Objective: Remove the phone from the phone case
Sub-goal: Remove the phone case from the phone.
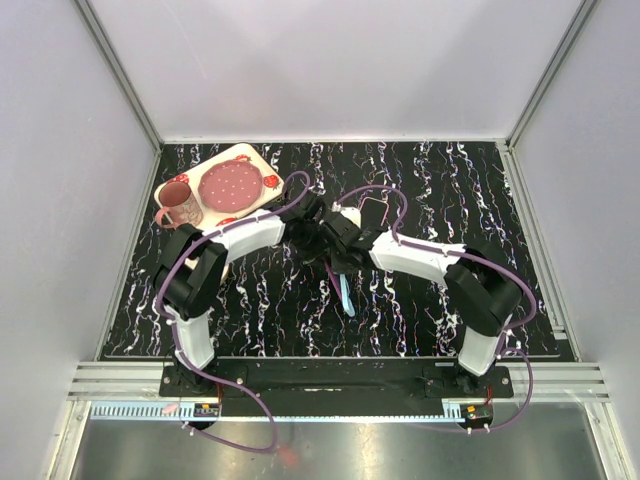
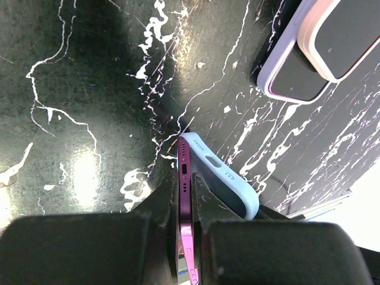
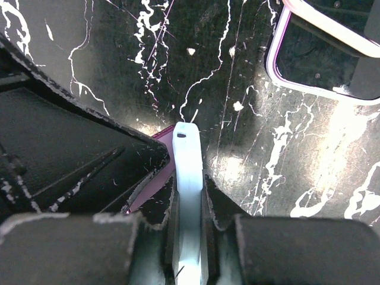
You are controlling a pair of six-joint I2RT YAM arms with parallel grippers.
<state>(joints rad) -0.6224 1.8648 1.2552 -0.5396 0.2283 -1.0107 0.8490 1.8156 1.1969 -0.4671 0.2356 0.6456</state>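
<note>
Left tool (image 2: 185, 208) clamping purple phone (image 2: 183, 163), right tool (image 3: 189, 205) clamping case (image 3: 185, 148) (pale blue)

overhead looks down; close wrist views share the case (image 2: 228, 181).

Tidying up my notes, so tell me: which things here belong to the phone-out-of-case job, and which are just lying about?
In the job: purple phone, light blue case, left gripper, right gripper.
Lying about: other phones, strawberry tray, pink plate, pink mug.
</note>
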